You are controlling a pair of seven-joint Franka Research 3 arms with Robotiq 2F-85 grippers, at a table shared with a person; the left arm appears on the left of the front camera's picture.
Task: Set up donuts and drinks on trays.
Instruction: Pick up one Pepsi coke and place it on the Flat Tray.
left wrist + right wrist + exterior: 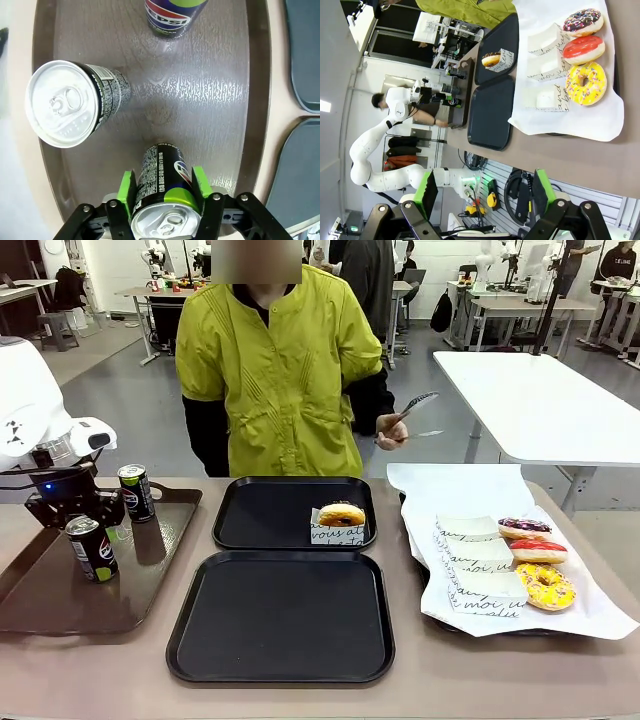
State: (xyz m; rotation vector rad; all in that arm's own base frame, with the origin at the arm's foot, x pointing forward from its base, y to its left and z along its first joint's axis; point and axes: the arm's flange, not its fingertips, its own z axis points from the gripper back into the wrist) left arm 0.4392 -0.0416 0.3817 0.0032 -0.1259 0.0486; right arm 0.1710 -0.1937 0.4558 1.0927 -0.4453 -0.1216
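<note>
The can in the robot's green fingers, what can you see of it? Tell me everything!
The can is slim and black, metal by its look, with a silver top, an unopened tab, small white print, a blue and red logo and a green band near the top. It stands upright over the glossy brown tray. The left gripper holds it, one green pad on each side.

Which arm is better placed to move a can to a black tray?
Left. The left gripper clamps a can on the brown tray; the right gripper is open, high above the table.
</note>
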